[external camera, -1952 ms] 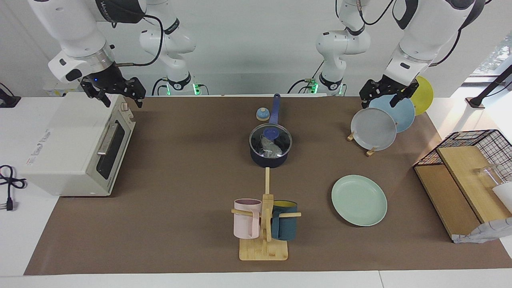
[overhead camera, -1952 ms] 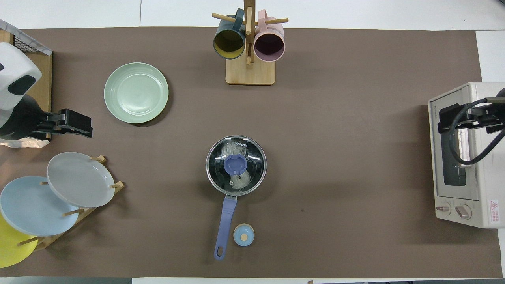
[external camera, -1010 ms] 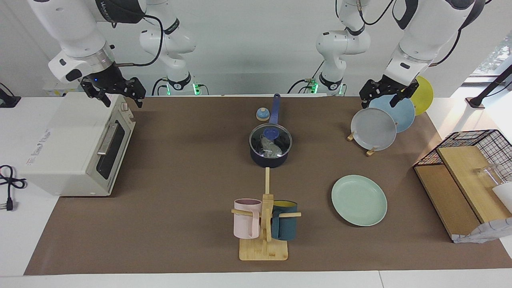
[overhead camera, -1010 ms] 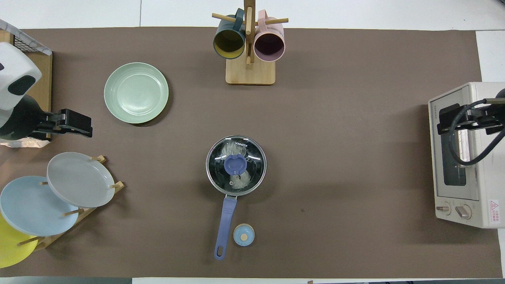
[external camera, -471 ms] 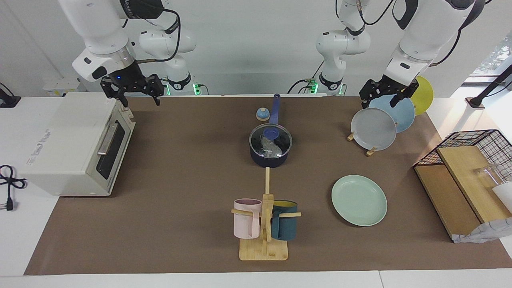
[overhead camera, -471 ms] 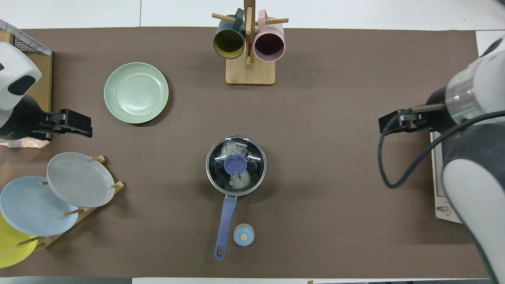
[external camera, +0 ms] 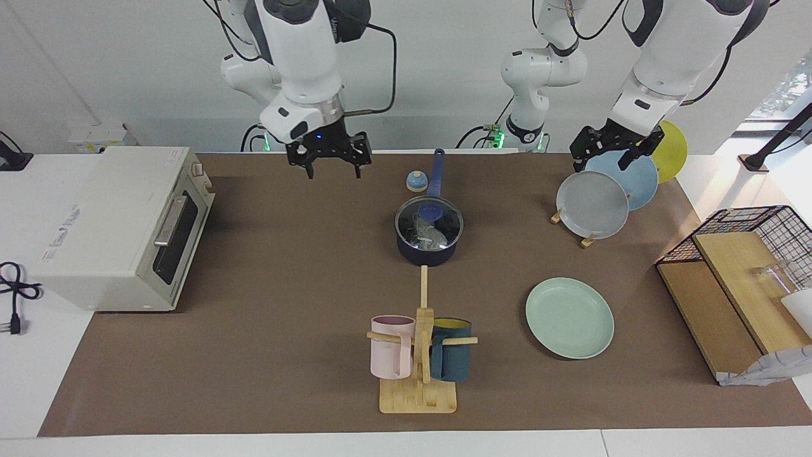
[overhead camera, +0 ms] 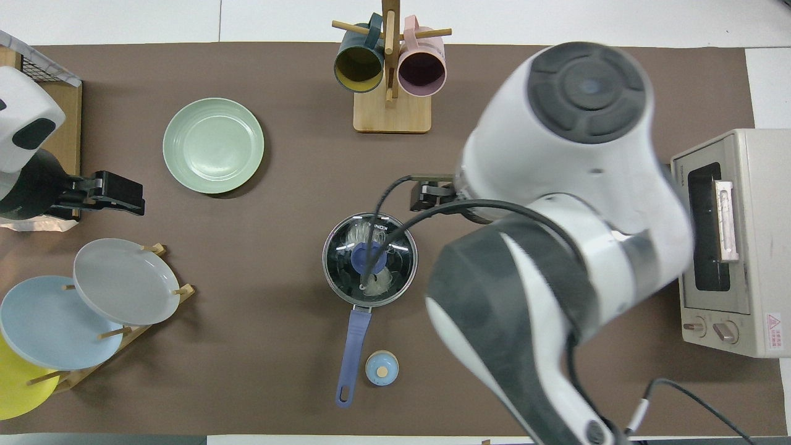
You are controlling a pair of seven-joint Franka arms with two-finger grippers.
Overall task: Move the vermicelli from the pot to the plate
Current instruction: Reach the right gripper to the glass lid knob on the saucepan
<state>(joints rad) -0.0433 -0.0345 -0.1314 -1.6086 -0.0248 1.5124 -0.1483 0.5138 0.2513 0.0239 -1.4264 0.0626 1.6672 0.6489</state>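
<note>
Whitish vermicelli [overhead camera: 371, 281] lies clumped under the pot's [external camera: 426, 251] glass lid [overhead camera: 395, 259]; both end effectors spread, empty.

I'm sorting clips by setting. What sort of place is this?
Likely a robot lab's mock kitchen: a toaster oven, a lidded saucepan, a mug tree and a plate rack on a table.
</note>
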